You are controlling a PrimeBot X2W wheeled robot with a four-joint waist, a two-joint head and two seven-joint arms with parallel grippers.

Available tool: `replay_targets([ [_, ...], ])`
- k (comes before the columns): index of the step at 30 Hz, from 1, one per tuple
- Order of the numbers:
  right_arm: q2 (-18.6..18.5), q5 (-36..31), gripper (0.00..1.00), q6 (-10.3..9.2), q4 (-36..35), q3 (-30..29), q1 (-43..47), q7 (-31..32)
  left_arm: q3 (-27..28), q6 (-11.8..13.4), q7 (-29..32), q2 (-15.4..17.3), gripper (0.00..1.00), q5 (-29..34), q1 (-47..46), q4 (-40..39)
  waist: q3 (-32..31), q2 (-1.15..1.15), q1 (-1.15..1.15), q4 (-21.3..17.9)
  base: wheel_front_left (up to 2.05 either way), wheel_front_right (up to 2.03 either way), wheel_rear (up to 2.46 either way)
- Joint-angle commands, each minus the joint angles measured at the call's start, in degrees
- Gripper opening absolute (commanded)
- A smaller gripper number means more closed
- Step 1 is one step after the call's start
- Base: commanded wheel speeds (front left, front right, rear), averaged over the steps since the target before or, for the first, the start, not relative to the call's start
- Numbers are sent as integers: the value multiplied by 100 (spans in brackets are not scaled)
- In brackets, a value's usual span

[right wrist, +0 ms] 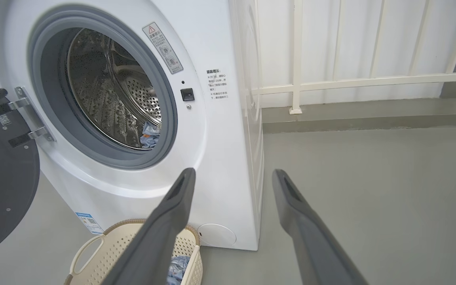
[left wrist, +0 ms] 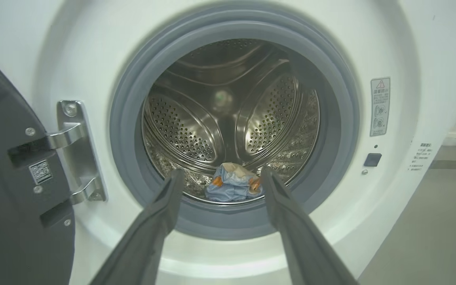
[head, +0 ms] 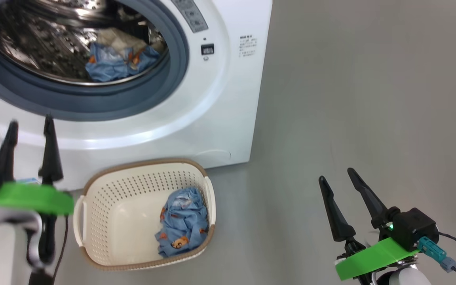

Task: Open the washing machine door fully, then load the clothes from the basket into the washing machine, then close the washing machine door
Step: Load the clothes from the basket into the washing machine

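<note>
Two hands are in play, and you have both spread wide with nothing between the fingers. Your left hand point(head: 30, 122) stands at the left edge of the head view, its dark fingers pointing up in front of the washing machine point(head: 228, 99). In the left wrist view that hand point(left wrist: 222, 172) frames the lower mouth of the drum point(left wrist: 228, 111). Your right hand point(head: 336, 176) hangs at the lower right of the head view over the grey floor point(head: 350, 99), well apart from the machine.

The washing machine door point(left wrist: 6, 178) stands open on its metal hinge point(left wrist: 77, 150) at the left edge of the left wrist view; you also see it at the left edge of the right wrist view. Some of the clothes point(head: 117, 59) lie at the bottom of the drum, behind the grey-blue gasket point(head: 93, 103), in the upper left of the head view. More blue clothes point(head: 184, 221) lie crumpled in the right half of the basket point(head: 113, 206), which stands on the floor just in front of the machine, at the lower centre of that view.
</note>
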Motion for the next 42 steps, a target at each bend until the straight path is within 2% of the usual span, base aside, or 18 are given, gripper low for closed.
replay_targets([
  [1,-33,6,100,9,-135,154,6,-26,233,61,20,254,100,-31,172,-304,-214,0,0,53,0,0,0],
  [6,-38,11,100,9,-126,175,67,-26,319,196,172,293,100,-64,798,-843,-344,0,0,57,0,0,0],
  [16,-70,30,100,9,-126,228,191,-26,356,445,141,35,100,-104,2120,-1888,-488,0,0,80,0,0,0],
  [28,-117,43,100,9,-106,261,247,-26,288,833,7,-178,100,332,3138,-2267,-559,0,0,49,0,0,0],
  [35,-119,51,100,9,-102,246,299,-26,278,918,-29,-360,100,458,3445,-2299,-613,0,0,38,0,0,0],
  [42,-117,30,100,9,-99,228,346,-26,343,946,-36,-396,100,593,3555,-2373,-655,0,0,38,0,0,0],
])
